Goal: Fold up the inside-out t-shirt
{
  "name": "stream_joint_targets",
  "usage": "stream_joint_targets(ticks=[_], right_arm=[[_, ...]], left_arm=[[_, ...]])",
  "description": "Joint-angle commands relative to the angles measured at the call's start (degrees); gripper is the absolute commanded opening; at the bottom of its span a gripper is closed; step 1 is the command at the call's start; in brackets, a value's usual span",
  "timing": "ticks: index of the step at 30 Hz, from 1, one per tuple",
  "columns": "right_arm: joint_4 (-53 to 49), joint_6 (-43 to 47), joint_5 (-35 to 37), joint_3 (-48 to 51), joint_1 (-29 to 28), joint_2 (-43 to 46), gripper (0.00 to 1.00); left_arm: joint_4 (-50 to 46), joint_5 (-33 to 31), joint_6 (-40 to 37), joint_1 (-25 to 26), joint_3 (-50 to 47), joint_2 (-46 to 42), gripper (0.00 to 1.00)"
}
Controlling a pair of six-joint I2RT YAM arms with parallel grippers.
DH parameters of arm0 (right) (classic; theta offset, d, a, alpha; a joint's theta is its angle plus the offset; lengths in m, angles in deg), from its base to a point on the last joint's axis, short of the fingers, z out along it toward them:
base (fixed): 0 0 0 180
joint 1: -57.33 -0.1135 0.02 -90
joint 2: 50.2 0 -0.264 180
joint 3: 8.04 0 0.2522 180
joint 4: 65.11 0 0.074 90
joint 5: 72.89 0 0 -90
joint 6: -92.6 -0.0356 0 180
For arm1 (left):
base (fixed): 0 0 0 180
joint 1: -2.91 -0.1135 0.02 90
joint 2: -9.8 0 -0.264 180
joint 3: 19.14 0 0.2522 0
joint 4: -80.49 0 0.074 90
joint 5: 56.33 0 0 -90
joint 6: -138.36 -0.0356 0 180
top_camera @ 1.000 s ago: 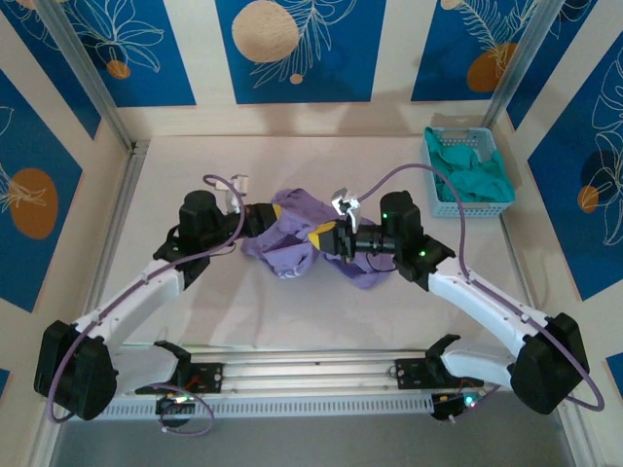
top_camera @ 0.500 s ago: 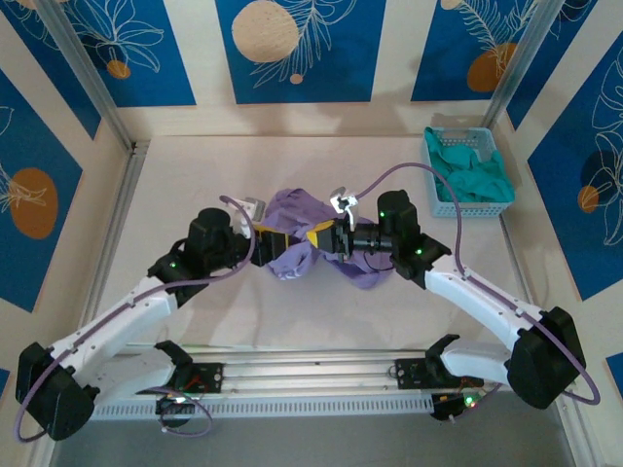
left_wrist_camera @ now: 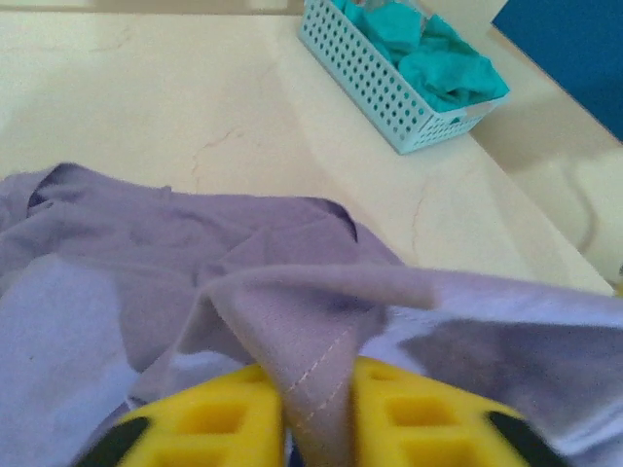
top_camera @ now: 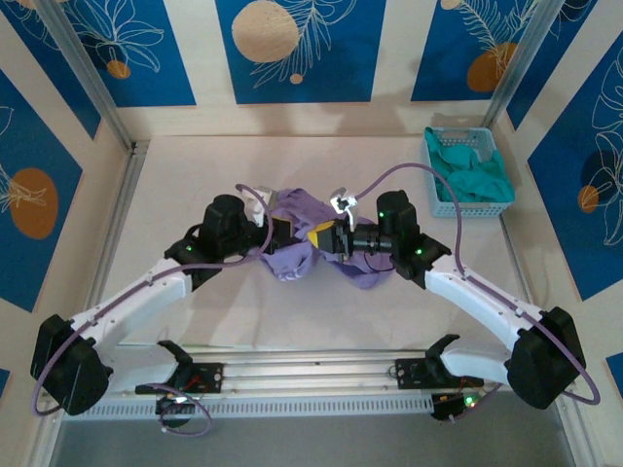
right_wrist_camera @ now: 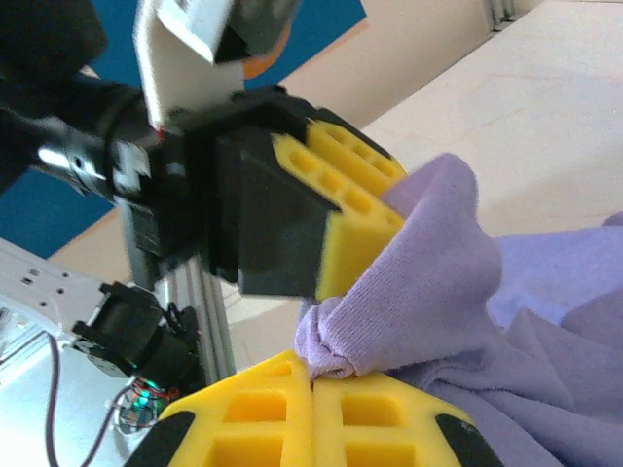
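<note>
The inside-out t-shirt (top_camera: 297, 255) is a lavender bunch lifted off the table's middle, between both arms. My left gripper (top_camera: 283, 233) comes in from the left. In its wrist view the yellow pads (left_wrist_camera: 219, 423) are shut on a stitched hem fold of the t-shirt (left_wrist_camera: 175, 282), which drapes away ahead of them. My right gripper (top_camera: 319, 236) faces it from the right, almost touching. Its pads (right_wrist_camera: 380, 418) are pressed together on a small rolled nub of the t-shirt (right_wrist_camera: 545, 292). The left gripper's yellow pad (right_wrist_camera: 341, 190) sits just above that nub.
A light blue perforated basket (top_camera: 467, 175) holding teal-green garments (left_wrist_camera: 428, 49) stands at the table's back right. The pale table (top_camera: 195, 175) has metal frame rails along its left, right and near edges. Both arms' cables loop above the shirt.
The left arm shifted a little at the shirt's left side. Its jaws opened and closed onto a hem fold. The right gripper held still, shut on the shirt.
</note>
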Motion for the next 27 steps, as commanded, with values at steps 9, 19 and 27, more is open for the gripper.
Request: stream_joint_targets(ticks=[9, 19, 27], right_arm=[[-14.59, 9.95, 19.42, -7.42, -1.50, 3.51, 0.00], [-26.86, 7.40, 25.74, -14.41, -1.65, -2.32, 0.10], [-28.93, 14.42, 29.74, -11.88, -4.88, 2.94, 0.28]], left_arm=[[-5.29, 17.45, 3.40, -1.82, 5.05, -7.88, 0.00], [3.76, 32.50, 16.61, -6.46, 2.52, -8.75, 0.00], [2.90, 29.78, 18.00, -6.48, 3.88, -5.42, 0.00]])
